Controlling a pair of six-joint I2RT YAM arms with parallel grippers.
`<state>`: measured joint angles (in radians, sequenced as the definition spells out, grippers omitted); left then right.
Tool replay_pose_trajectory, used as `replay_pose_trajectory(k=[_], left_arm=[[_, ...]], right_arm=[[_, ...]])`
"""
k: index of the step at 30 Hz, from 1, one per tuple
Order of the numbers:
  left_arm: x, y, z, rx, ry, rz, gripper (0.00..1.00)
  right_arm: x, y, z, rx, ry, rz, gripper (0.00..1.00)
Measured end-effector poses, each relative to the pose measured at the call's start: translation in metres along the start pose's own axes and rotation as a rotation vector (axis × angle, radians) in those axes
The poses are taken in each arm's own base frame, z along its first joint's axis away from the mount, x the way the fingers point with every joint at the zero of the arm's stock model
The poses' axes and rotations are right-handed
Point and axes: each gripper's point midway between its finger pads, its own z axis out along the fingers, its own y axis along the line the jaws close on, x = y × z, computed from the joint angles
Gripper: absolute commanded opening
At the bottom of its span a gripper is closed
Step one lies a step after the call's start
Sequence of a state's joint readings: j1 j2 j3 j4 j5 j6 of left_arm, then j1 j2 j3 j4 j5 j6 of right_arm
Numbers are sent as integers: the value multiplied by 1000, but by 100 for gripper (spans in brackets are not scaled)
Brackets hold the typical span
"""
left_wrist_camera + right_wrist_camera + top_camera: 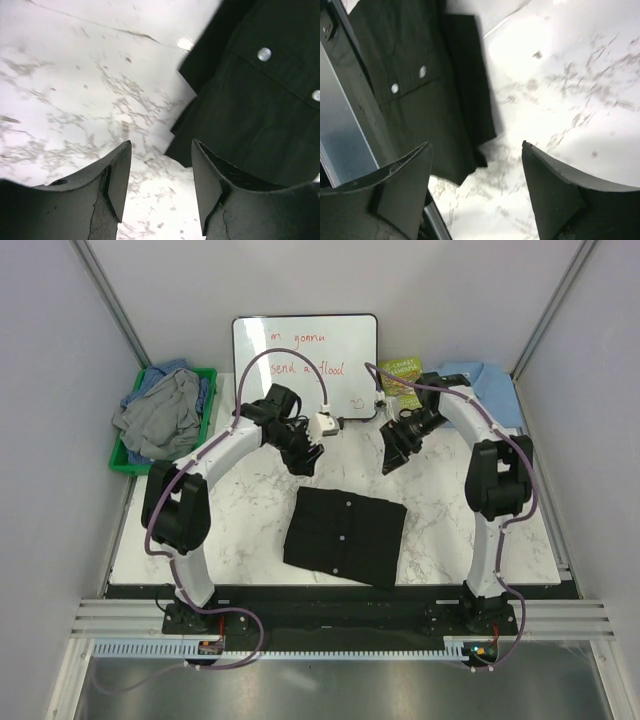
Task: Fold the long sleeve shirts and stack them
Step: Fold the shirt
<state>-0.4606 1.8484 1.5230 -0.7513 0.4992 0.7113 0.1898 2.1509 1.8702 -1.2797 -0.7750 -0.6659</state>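
A black shirt (345, 535) with small pale buttons lies folded into a rectangle on the marble table (240, 520), near the front middle. It also shows in the left wrist view (250, 100) and in the right wrist view (420, 90). My left gripper (305, 460) is open and empty, above the table just behind the shirt's far left corner. My right gripper (392, 462) is open and empty, above the table behind the shirt's far right corner. A light blue shirt (490, 388) lies folded at the back right. Grey and blue shirts (160, 415) are heaped in a green bin (208, 380).
A whiteboard (305, 365) with red writing stands at the back middle. A green-covered book (402, 380) lies next to it, beside the light blue shirt. Grey walls close in both sides. A black rail (340, 592) runs along the table's near edge.
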Motion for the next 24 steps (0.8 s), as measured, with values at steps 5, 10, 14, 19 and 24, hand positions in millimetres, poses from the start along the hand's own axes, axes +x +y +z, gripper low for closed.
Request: replay_pose_trajectory(k=[5,10,14,19,24], left_arm=[[12,-19,-2,103,28,-83,82],[17,-20,13,171,62,-139,79],[37,-21,29,220,114,-205,72],[56,-22,37,247,160,-274,60],[62,-15,41,247,172,-326,34]], right_arm=[[23,34,-18,-5,17,-26,79],[56,43,-1,-54,110,7,71],[78,42,10,-84,164,51,66],[97,40,18,-91,208,73,28],[101,21,30,-62,226,82,10]])
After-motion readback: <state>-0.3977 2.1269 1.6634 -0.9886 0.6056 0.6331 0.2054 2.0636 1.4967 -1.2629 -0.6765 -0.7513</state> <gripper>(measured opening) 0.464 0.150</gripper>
